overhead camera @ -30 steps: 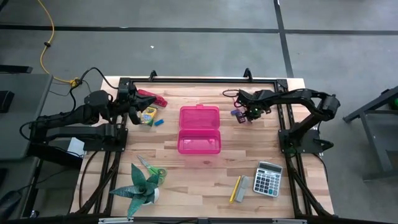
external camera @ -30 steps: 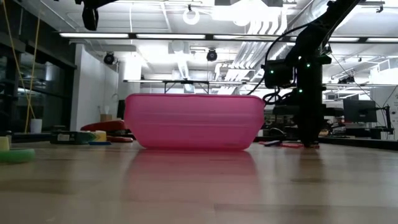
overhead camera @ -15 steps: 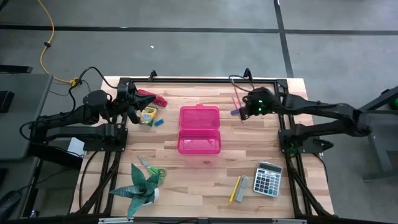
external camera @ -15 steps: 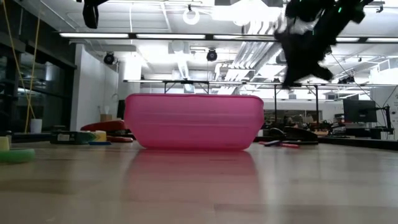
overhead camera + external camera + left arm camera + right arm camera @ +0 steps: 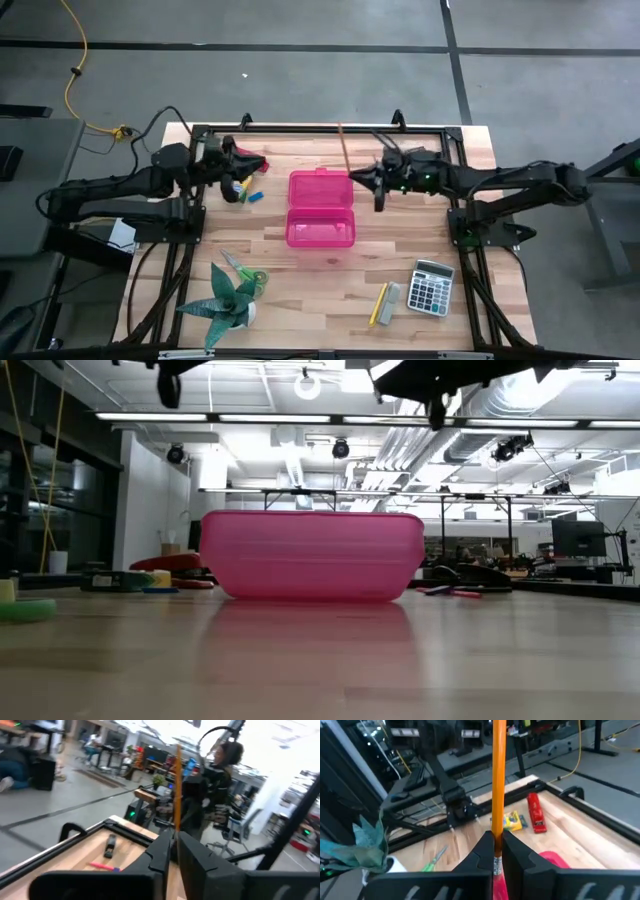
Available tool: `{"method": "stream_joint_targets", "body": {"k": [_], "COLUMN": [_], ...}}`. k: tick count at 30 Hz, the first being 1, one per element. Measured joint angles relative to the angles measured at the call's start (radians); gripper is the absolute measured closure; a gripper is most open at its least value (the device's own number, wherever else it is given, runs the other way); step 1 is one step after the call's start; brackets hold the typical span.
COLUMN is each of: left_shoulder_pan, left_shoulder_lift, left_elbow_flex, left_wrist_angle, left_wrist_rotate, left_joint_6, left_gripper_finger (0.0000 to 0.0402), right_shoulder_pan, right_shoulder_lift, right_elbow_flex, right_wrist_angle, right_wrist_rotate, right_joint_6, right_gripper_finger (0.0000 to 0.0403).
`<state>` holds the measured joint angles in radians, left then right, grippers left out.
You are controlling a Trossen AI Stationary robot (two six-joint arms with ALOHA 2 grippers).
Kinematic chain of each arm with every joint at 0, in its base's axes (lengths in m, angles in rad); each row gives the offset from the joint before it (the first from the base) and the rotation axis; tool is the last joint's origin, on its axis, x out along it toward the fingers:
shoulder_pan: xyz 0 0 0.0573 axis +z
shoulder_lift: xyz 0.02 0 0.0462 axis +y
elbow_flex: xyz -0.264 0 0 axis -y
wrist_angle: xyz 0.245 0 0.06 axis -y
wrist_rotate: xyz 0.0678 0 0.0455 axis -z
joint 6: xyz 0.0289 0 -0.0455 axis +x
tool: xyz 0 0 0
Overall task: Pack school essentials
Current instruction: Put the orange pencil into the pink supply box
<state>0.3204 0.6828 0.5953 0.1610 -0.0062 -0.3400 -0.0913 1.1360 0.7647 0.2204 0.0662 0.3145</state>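
Right pincer [image 5: 374,181] lifted orange pencil [image 5: 343,146] — toward case [image 5: 320,208]

A pink plastic box [image 5: 320,208] lies open in the middle of the wooden table [image 5: 300,290]. Its two halves sit side by side. A green spiky plant [image 5: 225,303] stands near the front left corner. Green-handled scissors [image 5: 243,271] lie just beside the plant. A grey calculator [image 5: 431,287] with dark buttons lies near the front right corner. A red stapler [image 5: 536,813] lies at the far left of the table.
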Motion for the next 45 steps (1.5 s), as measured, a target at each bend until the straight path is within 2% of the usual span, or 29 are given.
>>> {"method": "stream_joint_targets", "body": {"k": [8, 12, 16, 20, 24, 28, 36, 40, 45], "left_shoulder_pan": [-0.006, -0.022, -0.021, -0.037, -0.058, -0.063, -0.062, -0.062, -0.062], "left_shoulder_lift": [0.174, 0.217, 0.245, 0.316, 0.41, 0.489, 0.61, 0.64, 0.64], "left_elbow_flex": [0.0, 0.0, 0.0, 0.0, 0.002, 0.036, 0.156, 0.177, 0.178], "left_wrist_angle": [0.144, 0.159, 0.203, 0.337, 0.446, 0.464, 0.473, 0.471, 0.46], "left_wrist_rotate": [0.147, 0.148, 0.109, 0.091, 0.083, 0.062, 0.121, 0.152, 0.152], "left_joint_6": [0.021, 0.019, 0.003, 0.003, 0.002, 0.003, 0.011, 0.012, 0.011], "left_gripper_finger": [0.0267, 0.0222, 0.0198, 0.0194, 0.0196, 0.0196, 0.0197, 0.02, 0.024], "right_shoulder_pan": [0.016, 0.015, 0.015, 0.016, 0.02, 0.03, 0.04, 0.04, 0.04], "right_shoulder_lift": [0.097, 0.098, 0.1, 0.151, 0.225, 0.284, 0.329, 0.331, 0.331], "right_elbow_flex": [0.0, 0.0, 0.0, 0.002, 0.002, 0.002, 0.002, 0.002, 0.002], "right_wrist_angle": [0.09, 0.095, 0.108, 0.173, 0.303, 0.425, 0.428, 0.426, 0.425], "right_wrist_rotate": [-0.067, -0.07, -0.088, -0.152, -0.17, -0.175, -0.185, -0.185, -0.185], "right_joint_6": [-0.002, -0.002, -0.002, -0.002, 0.0, 0.018, 0.047, 0.045, 0.044], "right_gripper_finger": [0.0403, 0.0403, 0.0403, 0.0403, 0.0403, 0.0403, 0.0403, 0.0403, 0.0403]}}
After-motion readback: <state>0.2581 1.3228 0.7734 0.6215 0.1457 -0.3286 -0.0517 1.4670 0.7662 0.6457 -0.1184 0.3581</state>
